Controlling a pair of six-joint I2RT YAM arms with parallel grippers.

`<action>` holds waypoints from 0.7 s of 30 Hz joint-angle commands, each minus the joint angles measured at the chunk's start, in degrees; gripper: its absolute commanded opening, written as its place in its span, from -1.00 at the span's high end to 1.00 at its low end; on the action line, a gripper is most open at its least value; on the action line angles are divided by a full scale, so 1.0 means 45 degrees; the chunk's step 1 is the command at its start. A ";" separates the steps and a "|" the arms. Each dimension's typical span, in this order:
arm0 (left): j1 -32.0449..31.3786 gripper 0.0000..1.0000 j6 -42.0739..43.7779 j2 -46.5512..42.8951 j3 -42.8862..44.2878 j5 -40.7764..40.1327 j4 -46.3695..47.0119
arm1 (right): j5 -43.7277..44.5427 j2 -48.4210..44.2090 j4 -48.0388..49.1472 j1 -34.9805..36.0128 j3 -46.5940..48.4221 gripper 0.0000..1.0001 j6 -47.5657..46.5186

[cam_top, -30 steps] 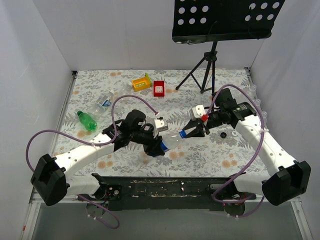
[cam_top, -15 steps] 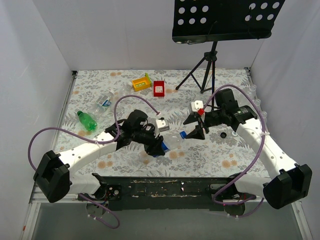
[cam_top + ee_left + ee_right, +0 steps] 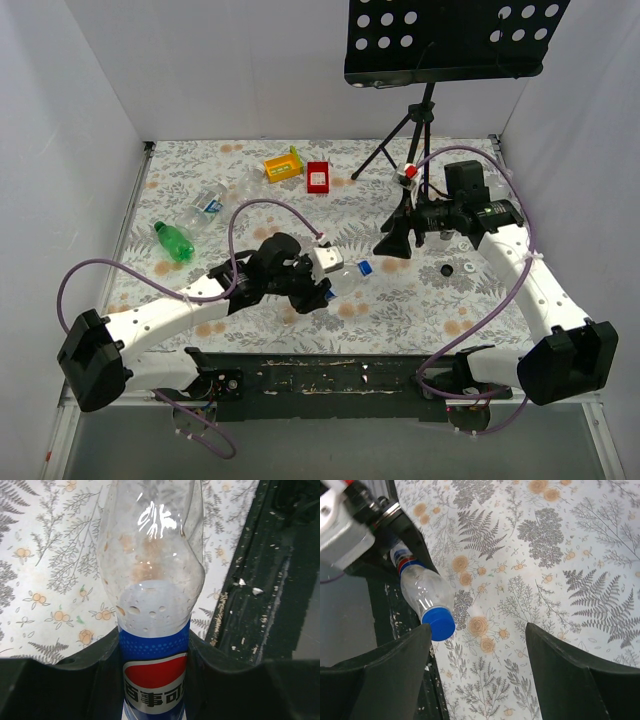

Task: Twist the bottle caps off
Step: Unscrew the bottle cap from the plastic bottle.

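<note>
Item 1: Pepsi bottle (image 3: 152,605), pointing sideways, cap end toward R arm; L gripper (image 3: 316,287) is clamping its labelled body.
Item 2: blue cap (image 3: 438,623), sitting on neck, not yet off.
Item 3: R gripper (image 3: 477,627) is hanging released, jaws wide, near cap w/o touching.
Advice: be centring jaws round cap, squeezing firmly, twisting while L is bracing bottle.

The Pepsi bottle (image 3: 343,279) is over the near middle of the table (image 3: 250,215), its base end between the fingers of the left gripper (image 3: 322,290), its cap (image 3: 365,268) on the end pointing right. The right gripper (image 3: 392,246) hangs just right of and behind that bottle, apart from it. Further right lie two loose caps (image 3: 447,270). Behind the bottle sit two boxes (image 3: 318,177). Behind and to its right stands a tripod (image 3: 405,150), and far to its left lie other bottles (image 3: 173,241).
</note>
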 commanded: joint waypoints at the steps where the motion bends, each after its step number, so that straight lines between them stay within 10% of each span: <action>1: -0.0904 0.92 -0.0003 -0.0475 -0.0031 -0.3052 0.0388 | 0.0666 -0.0406 0.1387 -0.0396 0.0093 -0.67 0.4040; 21: -0.2098 0.92 -0.0550 0.0463 0.0067 -0.4776 0.1150 | -0.0036 -0.0661 0.2736 -0.0553 -0.2350 -0.60 0.7172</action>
